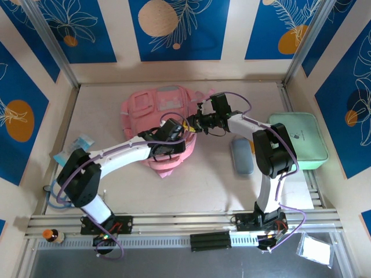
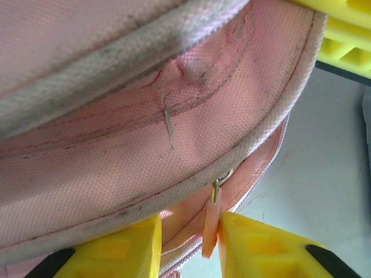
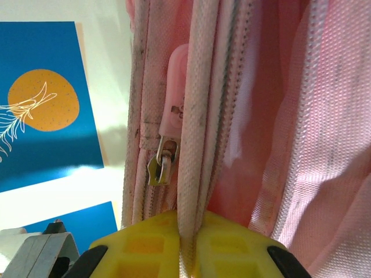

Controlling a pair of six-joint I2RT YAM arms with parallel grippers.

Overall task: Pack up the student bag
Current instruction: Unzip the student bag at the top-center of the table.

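My left gripper [image 2: 190, 223] stands at a narrow gap around the pink zip pull [image 2: 210, 229], which touches one pad [image 2: 255, 243] and isn't pinched yet. Beyond it, my right gripper [image 3: 185, 226] is clamped on a corded seam of the student bag [image 1: 156, 104], slumped mid-table [image 1: 203, 179]. It looks soft, light and floppy; loose fabric would bunch, so I judge seams and pull tabs the firm holds
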